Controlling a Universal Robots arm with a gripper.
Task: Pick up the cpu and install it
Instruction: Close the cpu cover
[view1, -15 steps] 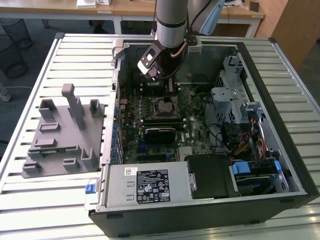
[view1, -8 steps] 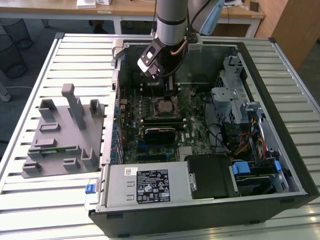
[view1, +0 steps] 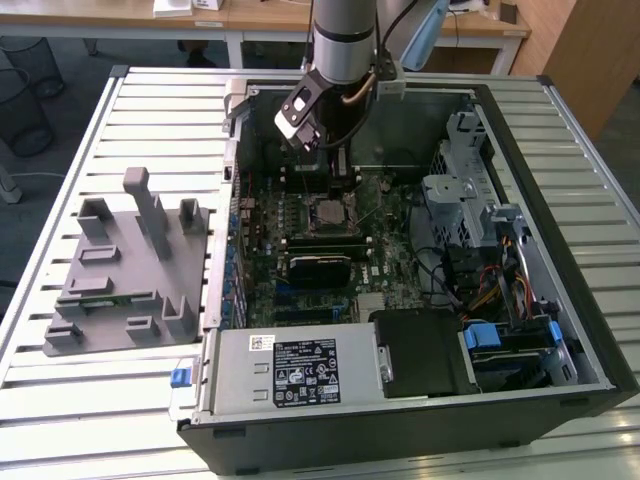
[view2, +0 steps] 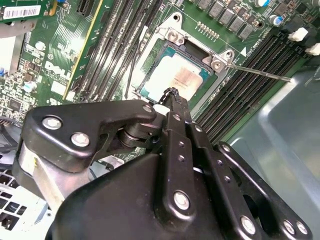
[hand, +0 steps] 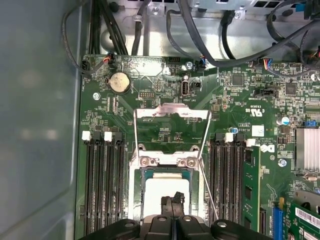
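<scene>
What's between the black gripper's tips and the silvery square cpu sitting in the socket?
Nothing. In both wrist views the black gripper hangs right over the silvery-grey square cpu, the stretch bare; contact cannot be told.

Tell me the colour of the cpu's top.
The cpu is pale silvery-grey, clearest in the second wrist view.

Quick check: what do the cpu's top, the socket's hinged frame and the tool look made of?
cpu: pale silvery metal top, matte, with a faint brownish patch. Socket frame: bright bare metal, likely steel, glinting. Tool: black, smooth, semi-gloss links with silver screws; coated metal or plastic, unclear.
</scene>
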